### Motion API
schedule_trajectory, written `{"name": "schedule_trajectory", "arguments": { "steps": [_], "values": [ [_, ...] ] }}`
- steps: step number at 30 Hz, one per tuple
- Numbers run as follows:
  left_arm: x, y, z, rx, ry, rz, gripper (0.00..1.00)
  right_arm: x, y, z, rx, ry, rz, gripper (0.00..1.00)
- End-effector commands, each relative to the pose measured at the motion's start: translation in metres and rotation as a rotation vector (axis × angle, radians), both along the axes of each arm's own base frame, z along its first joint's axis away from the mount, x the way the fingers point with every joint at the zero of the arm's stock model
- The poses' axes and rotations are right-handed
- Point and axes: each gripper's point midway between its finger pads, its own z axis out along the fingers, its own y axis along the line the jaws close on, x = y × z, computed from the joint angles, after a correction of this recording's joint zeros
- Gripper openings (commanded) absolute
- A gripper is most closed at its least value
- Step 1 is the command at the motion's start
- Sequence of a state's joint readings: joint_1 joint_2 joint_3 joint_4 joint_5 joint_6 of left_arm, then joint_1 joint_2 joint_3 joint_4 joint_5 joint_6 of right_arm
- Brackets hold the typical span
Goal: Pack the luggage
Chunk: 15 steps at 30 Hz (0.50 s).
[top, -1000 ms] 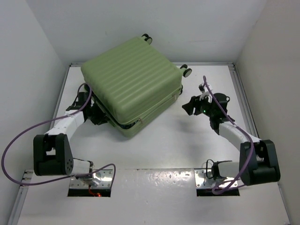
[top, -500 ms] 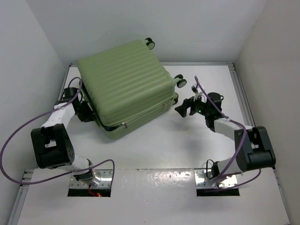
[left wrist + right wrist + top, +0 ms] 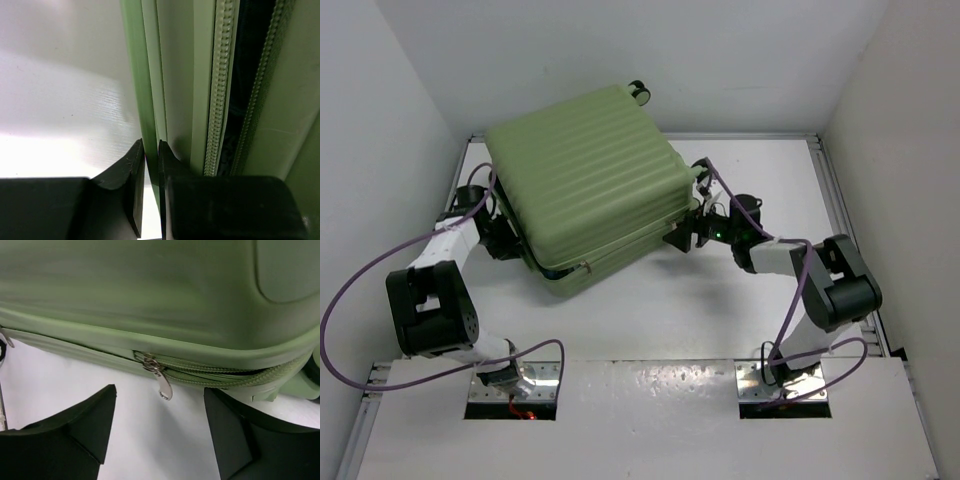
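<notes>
Right gripper [image 3: 682,238] has advanced across the table [image 3: 650,320] to the right edge of the luggage [image 3: 585,180], jaws wide, the zipper pull [image 3: 163,384] hanging between them untouched. Left gripper [image 3: 150,172] stays pinched narrow on the thin shell rim at the left side, steadying the luggage, which lies flat at back-left with its seam gaping. Zipping it shut is likely the step at hand.
</notes>
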State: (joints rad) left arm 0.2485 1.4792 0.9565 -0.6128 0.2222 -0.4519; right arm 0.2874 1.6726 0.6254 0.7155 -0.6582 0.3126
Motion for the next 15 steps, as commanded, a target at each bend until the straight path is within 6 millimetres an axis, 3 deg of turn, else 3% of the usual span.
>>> {"name": "schedule_trajectory", "arguments": {
  "steps": [1,10,15],
  "values": [
    [-0.013,0.008,-0.015,0.031,0.07,-0.021,0.0,0.023,0.011,0.029,0.057,-0.107,-0.003,0.71],
    [-0.013,0.011,-0.015,0.031,0.07,-0.012,0.0,0.026,0.023,0.029,0.078,-0.116,0.021,0.37],
    [-0.013,0.009,-0.017,0.023,0.068,-0.015,0.0,0.026,0.022,0.043,0.108,-0.145,0.013,0.21]
  ]
}}
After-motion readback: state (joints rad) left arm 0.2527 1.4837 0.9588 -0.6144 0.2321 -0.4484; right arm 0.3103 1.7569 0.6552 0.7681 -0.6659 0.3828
